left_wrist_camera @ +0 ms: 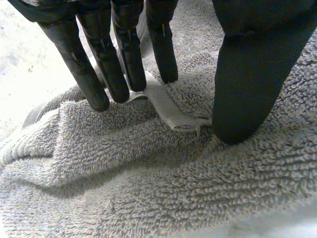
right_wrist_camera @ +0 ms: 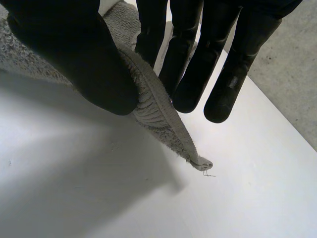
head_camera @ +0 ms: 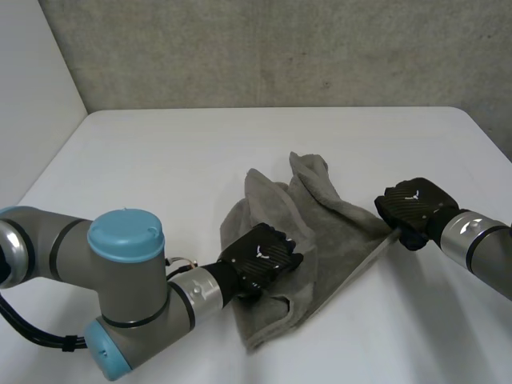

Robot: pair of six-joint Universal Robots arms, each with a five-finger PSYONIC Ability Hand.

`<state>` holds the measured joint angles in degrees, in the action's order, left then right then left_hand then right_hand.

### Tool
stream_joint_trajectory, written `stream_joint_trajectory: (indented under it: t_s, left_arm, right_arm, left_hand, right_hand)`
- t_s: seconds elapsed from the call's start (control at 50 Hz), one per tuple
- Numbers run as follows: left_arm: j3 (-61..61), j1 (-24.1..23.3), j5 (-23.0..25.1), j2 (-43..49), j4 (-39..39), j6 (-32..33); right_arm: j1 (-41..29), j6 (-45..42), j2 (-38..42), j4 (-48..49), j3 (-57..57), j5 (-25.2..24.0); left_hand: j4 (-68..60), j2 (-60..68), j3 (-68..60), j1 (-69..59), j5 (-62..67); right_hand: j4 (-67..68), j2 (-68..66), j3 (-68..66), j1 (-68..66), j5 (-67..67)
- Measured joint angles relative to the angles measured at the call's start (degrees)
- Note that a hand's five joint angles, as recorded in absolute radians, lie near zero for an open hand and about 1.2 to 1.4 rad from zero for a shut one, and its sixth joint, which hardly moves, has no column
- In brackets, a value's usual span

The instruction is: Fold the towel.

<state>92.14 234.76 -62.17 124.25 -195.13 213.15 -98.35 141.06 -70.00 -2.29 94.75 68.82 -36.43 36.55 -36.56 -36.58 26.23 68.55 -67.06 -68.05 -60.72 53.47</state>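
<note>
Hidden under the left hand: a patch of the towel, and in the head view the hand's own fingers, tucked beneath its back. Likewise under the right hand: fingers and the towel edge there, unseen from above. Behind the thumb in the right wrist view: the towel-to-finger contact. Cut off: the table's near edge and near corners, the left arm, the right arm. In the left wrist view, towel cropped on every side.
</note>
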Motion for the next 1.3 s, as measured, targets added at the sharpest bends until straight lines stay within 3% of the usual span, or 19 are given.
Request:
stream_joint_trajectory:
  t_s: [0.26, 0.4, 0.6, 0.8, 0.88, 0.94, 1.1, 1.2, 1.3]
  left_arm:
    - [-3.8, -0.4, -0.1, 2.4, -0.1, -0.1]
    - [-5.2, -0.8, -0.2, 1.7, 0.0, -0.2]
    - [-4.6, -0.7, -0.8, -4.8, 0.5, -0.4]
    - [-4.5, 7.4, -1.2, -12.0, -0.2, -0.1]
    - [-8.7, 12.3, -1.9, -12.9, -2.6, -0.2]
    - [-12.0, 14.4, -4.5, -12.8, -6.8, -0.4]
    - [-18.5, 18.5, -20.0, -13.7, -28.6, -4.2]
    - [-16.4, 18.8, -23.2, -14.9, -31.4, -5.8]
    - [-8.6, 18.5, -22.4, -17.4, -26.5, -6.6]
  right_arm:
    - [0.0, -0.2, 0.7, 0.3, 0.2, 0.0]
    - [0.0, -0.6, 1.0, 0.4, 0.2, 0.1]
    - [0.1, -0.9, 0.7, 0.0, -1.0, 0.1]
    - [-0.6, -1.5, 1.4, -0.8, -9.6, 0.3]
    - [-1.4, -0.2, 3.9, 0.8, -21.5, 2.2]
    - [-1.9, 2.9, 4.7, 5.8, -27.9, 5.0]
    - [-2.5, 17.2, 2.6, 29.8, -34.0, 13.6]
    - [-2.6, 19.2, 1.3, 30.5, -31.9, 13.4]
    - [-2.7, 17.9, 0.0, 19.0, -27.4, 8.9]
  left_hand:
    - [-11.9, 12.2, -11.7, -11.7, 11.6]
    - [-29.9, 30.0, -29.7, -28.4, 29.6]
    - [-33.0, 32.8, -32.8, -30.4, 32.7]
    - [-33.3, 32.9, -33.1, -30.7, 32.9]
    - [-33.3, 33.0, -33.1, -30.7, 32.9]
    - [-33.3, 33.0, -33.1, -30.7, 32.9]
    - [-33.3, 33.1, -33.1, -31.3, 33.1]
    - [-33.3, 33.1, -33.1, -31.3, 33.1]
    - [-33.3, 33.1, -33.1, -31.3, 33.1]
  right_hand:
    - [0.0, 0.0, 0.0, 0.0, 0.0]
    - [0.0, 0.0, 0.0, 0.0, 0.0]
    - [0.0, 0.0, 0.0, 0.0, 0.0]
    - [0.0, 0.0, 0.0, 0.0, 0.0]
    - [0.0, 0.0, 0.0, 0.0, 0.0]
    - [0.0, -0.3, -0.1, 0.0, 0.0]
    - [0.2, -0.4, -0.2, 0.0, 0.1]
    - [0.2, -0.4, -0.2, 0.0, 0.3]
    - [0.2, -0.4, -0.3, 0.0, 0.3]
